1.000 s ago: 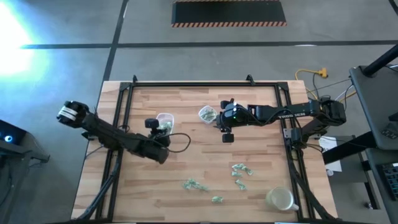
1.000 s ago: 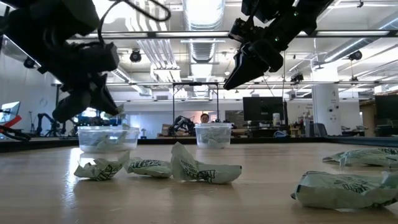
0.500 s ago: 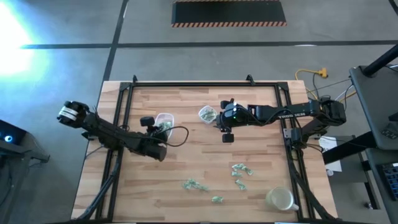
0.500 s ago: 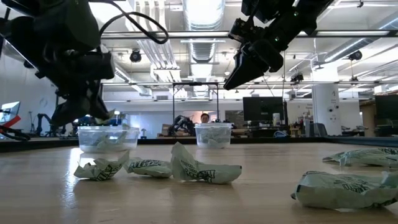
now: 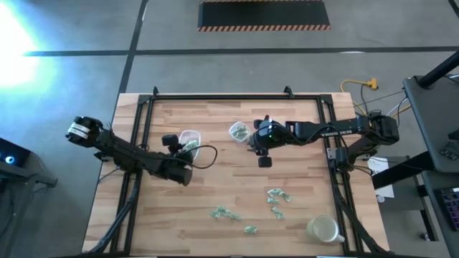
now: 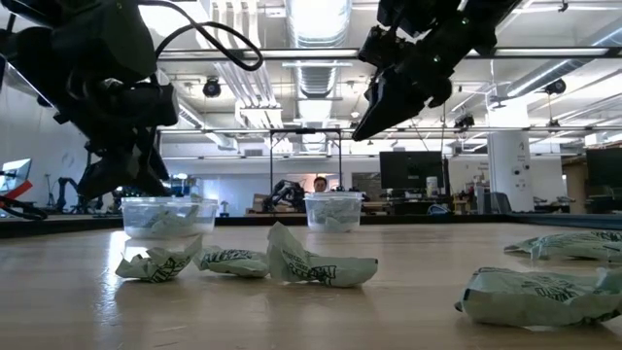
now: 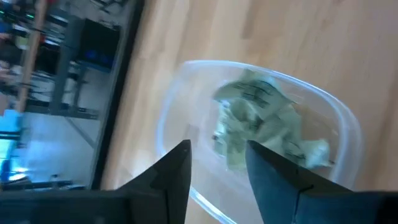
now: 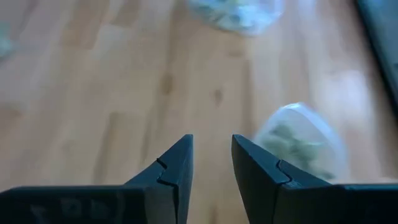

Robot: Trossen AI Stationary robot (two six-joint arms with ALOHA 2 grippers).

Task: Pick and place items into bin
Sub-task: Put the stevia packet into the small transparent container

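Two small clear bins stand at the table's middle, both with green-and-white items inside: the left bin point(image 5: 189, 140) point(image 7: 261, 130) and the right bin point(image 5: 239, 131) point(image 8: 300, 142). My left gripper point(image 7: 217, 163) point(image 5: 184, 149) hangs open right above the left bin, with nothing between its fingers. My right gripper point(image 8: 212, 163) point(image 5: 252, 143) is open and bare, in the air just beside the right bin on its near right. More items point(image 5: 226, 213) point(image 5: 277, 194) point(image 5: 249, 229) lie loose on the near half of the table.
A round pale cup point(image 5: 323, 229) stands at the near right corner. In the low view the loose items point(image 6: 316, 267) point(image 6: 544, 297) lie in the foreground, before the two bins point(image 6: 170, 216) point(image 6: 333, 210). Black frame rails point(image 5: 143, 136) run along the table's sides.
My left gripper has drawn back a little toward the table's left edge, staying above the left bin.
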